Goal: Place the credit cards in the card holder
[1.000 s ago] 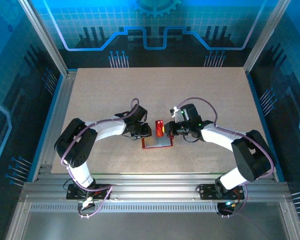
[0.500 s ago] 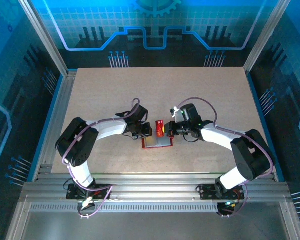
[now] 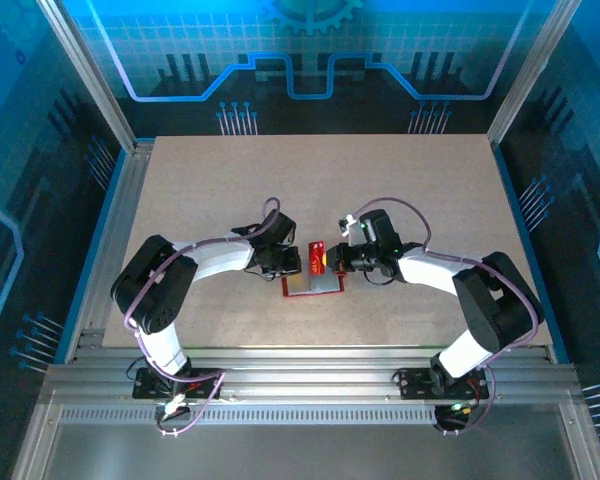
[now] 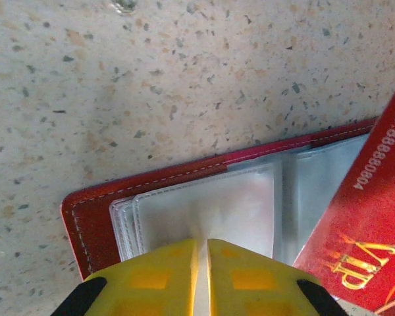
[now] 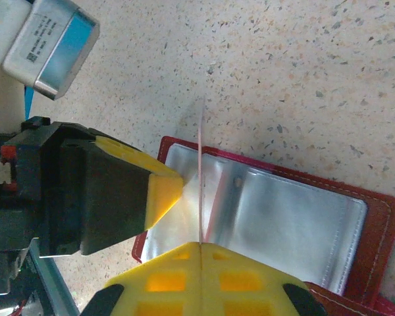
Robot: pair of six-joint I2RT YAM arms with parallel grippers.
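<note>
The card holder [image 3: 314, 288] lies open on the table, a red wallet [image 4: 91, 212] with clear pockets. My left gripper [image 4: 203, 245] is shut on the edge of one clear pocket [image 4: 210, 207], which puckers between the yellow fingers. My right gripper [image 5: 201, 245] is shut on a red credit card [image 5: 201, 178], seen edge-on and standing upright over the holder's pockets [image 5: 296, 220]. In the left wrist view the same card [image 4: 363, 232] shows gold VIP lettering at the right. From above, the card [image 3: 318, 256] sits between the left gripper [image 3: 294, 266] and the right gripper [image 3: 332, 263].
The speckled tabletop [image 3: 320, 180] stretches wide behind the arms, with metal rails [image 3: 110, 230] at its sides and near edge. The left gripper's finger [image 5: 159, 195] sits close beside the held card.
The left gripper's jaws have closed a little further on the clear pocket. The right gripper and its card have nudged slightly left; the holder has barely shifted.
</note>
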